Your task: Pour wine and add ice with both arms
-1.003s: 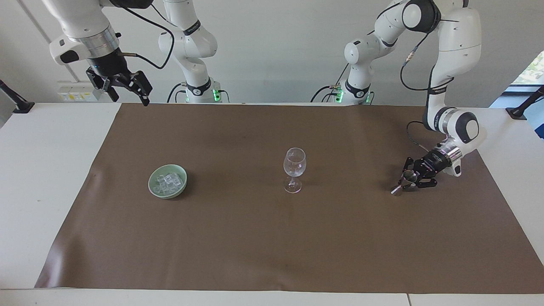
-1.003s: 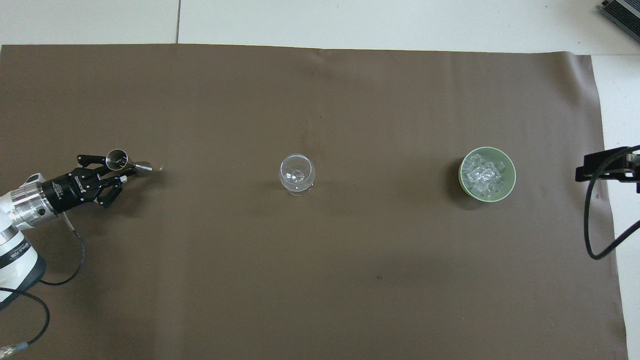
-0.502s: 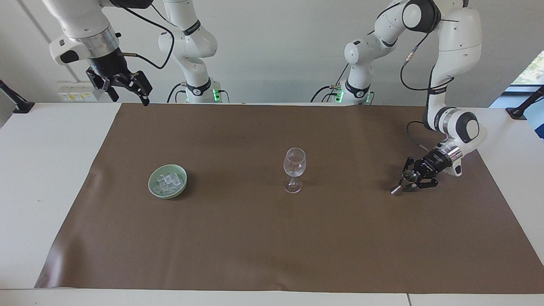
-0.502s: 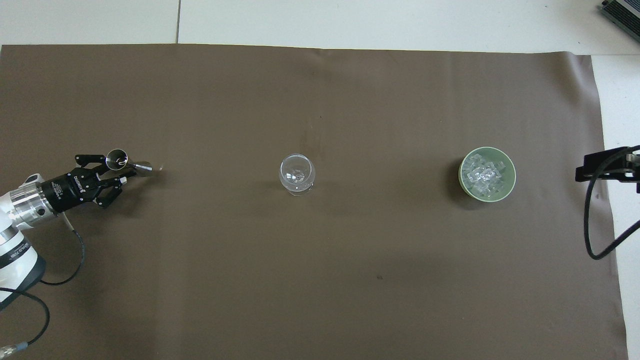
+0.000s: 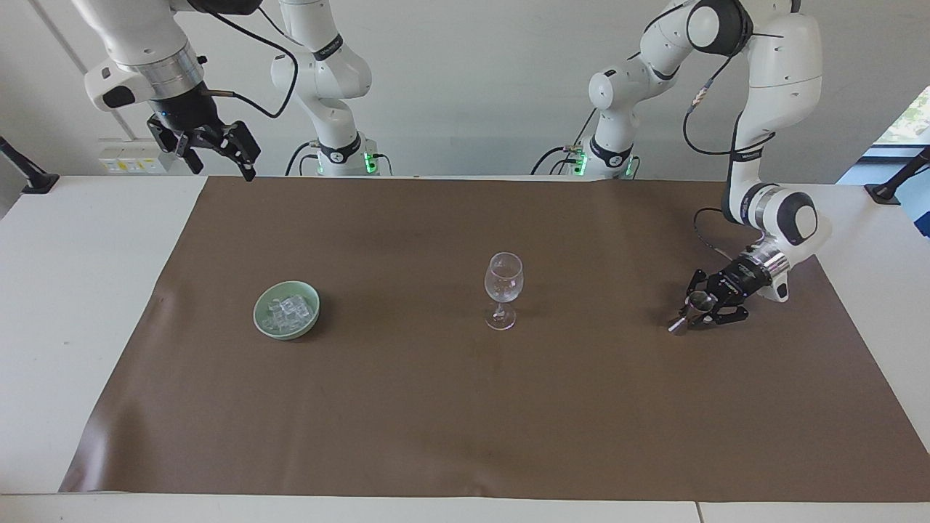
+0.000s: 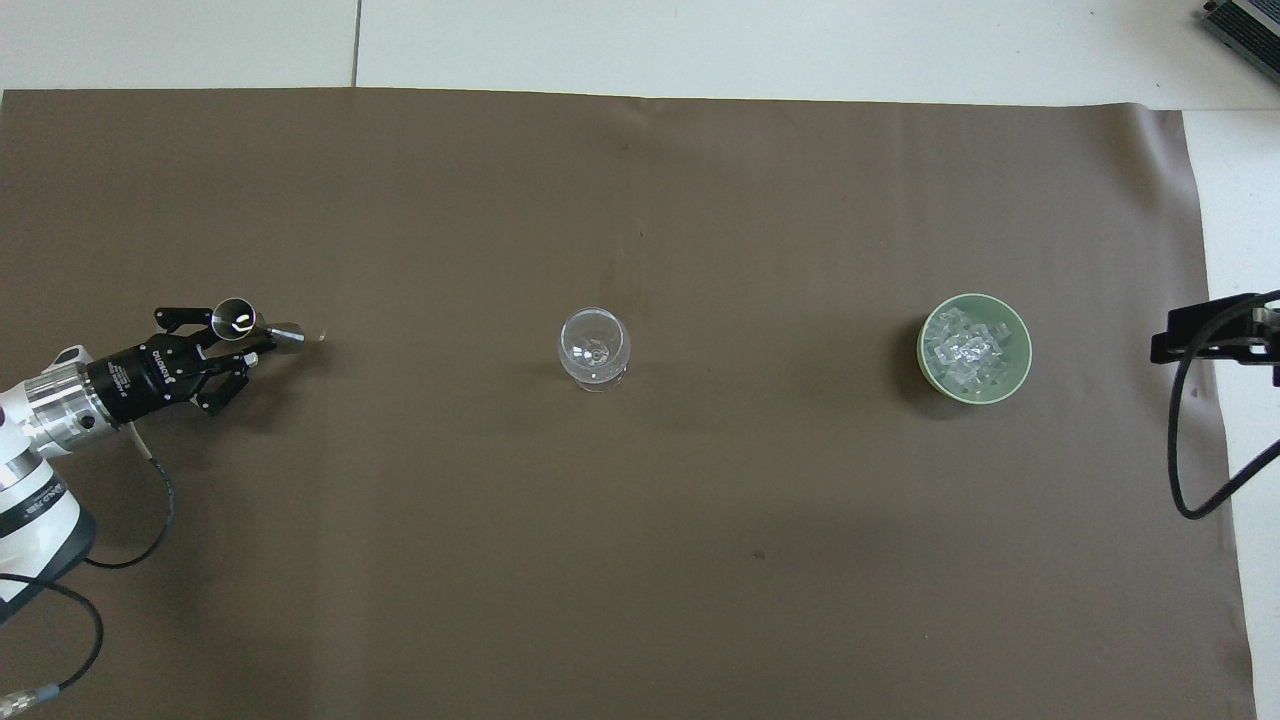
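Observation:
A clear wine glass (image 5: 503, 289) (image 6: 595, 348) stands upright mid-mat. The ice (image 5: 288, 311) (image 6: 966, 350), small clear cubes, lies heaped in a pale green bowl (image 5: 260, 317) (image 6: 925, 352) toward the right arm's end. A small metal jigger (image 5: 689, 314) (image 6: 238, 319) is held tilted between my left gripper's fingers, low over the mat toward the left arm's end. My right gripper (image 5: 215, 149) (image 6: 1205, 335) hangs open and empty, high over the mat's corner by its own base. No wine shows in any vessel.
A brown mat (image 5: 465, 407) (image 6: 640, 560) covers most of the white table. A cable loops from each wrist. Black clamps (image 5: 29, 178) sit at both ends of the table's edge nearest the robots.
My left wrist has hardly moved, and the jigger stayed in place. The right arm waits unmoved.

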Action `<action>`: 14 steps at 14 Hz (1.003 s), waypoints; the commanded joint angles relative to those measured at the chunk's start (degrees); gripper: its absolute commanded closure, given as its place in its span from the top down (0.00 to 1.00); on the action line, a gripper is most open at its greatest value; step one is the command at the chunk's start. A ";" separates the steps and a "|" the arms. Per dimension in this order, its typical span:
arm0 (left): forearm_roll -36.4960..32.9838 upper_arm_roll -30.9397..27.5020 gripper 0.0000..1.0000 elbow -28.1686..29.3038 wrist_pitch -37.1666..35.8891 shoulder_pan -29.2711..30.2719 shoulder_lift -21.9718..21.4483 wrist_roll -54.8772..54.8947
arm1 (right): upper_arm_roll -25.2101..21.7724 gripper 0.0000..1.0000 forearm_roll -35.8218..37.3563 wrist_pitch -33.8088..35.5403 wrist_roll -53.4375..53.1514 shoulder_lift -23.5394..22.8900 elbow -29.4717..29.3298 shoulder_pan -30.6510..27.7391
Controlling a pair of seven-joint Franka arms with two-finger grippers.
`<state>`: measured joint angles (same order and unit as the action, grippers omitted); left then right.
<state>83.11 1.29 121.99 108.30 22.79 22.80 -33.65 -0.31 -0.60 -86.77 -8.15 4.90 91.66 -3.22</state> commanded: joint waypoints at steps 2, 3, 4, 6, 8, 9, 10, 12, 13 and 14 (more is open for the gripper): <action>1.79 -0.15 0.34 1.50 1.21 -0.64 -1.26 0.25 | -0.21 1.00 -0.37 0.20 1.20 0.99 0.80 0.06; 2.05 -0.15 0.34 1.50 1.21 -0.64 -1.26 0.34 | -0.21 1.00 -0.37 0.20 1.20 0.99 0.80 0.06; 2.57 -0.15 0.34 1.50 1.21 -0.64 -1.26 0.25 | -0.21 1.00 -0.37 0.20 1.20 0.99 0.80 0.06; 3.02 -0.15 0.34 1.58 1.30 -0.81 -1.26 0.25 | -0.21 1.00 -0.37 0.20 1.20 0.99 0.80 0.06; 3.54 -0.15 0.34 1.58 1.30 -0.90 -1.26 0.34 | -0.30 1.00 -0.37 0.20 1.20 0.99 0.80 0.06; 3.72 -0.06 0.34 1.58 1.39 -0.90 -1.26 0.34 | -0.22 1.00 -0.37 0.20 1.20 0.99 0.80 0.06; 3.81 -0.06 0.33 1.67 1.39 -0.90 -1.26 0.25 | -0.21 1.00 -0.37 0.20 1.20 0.99 0.80 0.06; 3.81 -0.06 0.31 1.58 1.39 -0.90 -1.26 0.25 | -0.21 1.00 -0.37 0.20 1.20 0.99 0.80 0.06; 3.81 -0.06 0.27 1.58 1.30 -0.90 -1.26 0.25 | -0.21 1.00 -0.37 0.20 1.20 0.99 0.80 0.06; 3.90 -0.06 0.25 1.67 1.30 -0.90 -1.26 0.25 | -0.21 1.00 -0.37 0.20 1.20 0.99 0.80 0.06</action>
<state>85.51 1.54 122.04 108.34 22.73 22.80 -33.65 -0.31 -0.60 -86.77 -8.15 4.90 91.66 -3.22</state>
